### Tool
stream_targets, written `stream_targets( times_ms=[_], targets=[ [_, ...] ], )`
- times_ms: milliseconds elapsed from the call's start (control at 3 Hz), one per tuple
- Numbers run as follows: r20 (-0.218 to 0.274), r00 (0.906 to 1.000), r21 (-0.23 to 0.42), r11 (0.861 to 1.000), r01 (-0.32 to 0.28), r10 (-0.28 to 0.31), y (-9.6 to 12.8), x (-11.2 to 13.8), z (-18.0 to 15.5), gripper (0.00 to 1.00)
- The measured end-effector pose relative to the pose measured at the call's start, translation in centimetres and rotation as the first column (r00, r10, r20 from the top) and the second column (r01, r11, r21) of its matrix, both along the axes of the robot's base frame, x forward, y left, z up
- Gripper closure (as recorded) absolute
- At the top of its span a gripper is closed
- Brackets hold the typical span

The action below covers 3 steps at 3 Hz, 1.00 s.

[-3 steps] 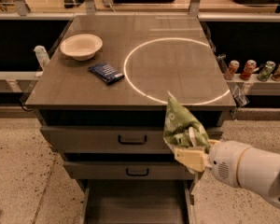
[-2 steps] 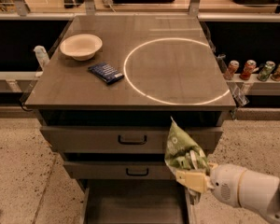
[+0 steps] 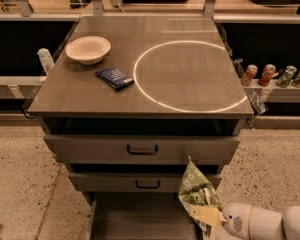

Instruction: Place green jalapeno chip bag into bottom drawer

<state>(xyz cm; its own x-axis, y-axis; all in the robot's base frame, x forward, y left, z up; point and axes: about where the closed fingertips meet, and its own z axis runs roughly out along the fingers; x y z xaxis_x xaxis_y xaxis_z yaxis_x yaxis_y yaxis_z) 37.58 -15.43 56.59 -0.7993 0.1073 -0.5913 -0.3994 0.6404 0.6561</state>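
Green foil chip bag [image 3: 194,188] being held over grey metal bottom drawer [image 3: 135,219].
Its lower edge is seemingly being pinched between the closed fingers of the gripper [image 3: 205,215], at the drawer's right.

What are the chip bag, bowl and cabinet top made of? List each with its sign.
The green jalapeno chip bag: likely foil-lined plastic film; crumpled, sharply creased. The bowl: pale, matte, perhaps paper or ceramic. The cabinet top: looks like brushed metal; mirrors a light ring. The gripper, low right by the bottom drawer, holds the bag.
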Motion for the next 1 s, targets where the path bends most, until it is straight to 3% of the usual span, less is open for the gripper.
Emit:
stream_targets(
  times_ms=[333, 667, 1000],
  targets=[
    [-0.089, 0.9958, 0.060, 0.998, -0.016, 0.021, 1.0, 0.1, -4.8, 1.00],
    [-0.098, 0.9949, 0.070, 0.997, -0.019, 0.026, 1.3, 0.0, -5.3, 1.00],
    [-0.118, 0.9928, 0.067, 0.997, 0.027, -0.019, 1.0, -0.5, -5.9, 1.00]
  ],
)
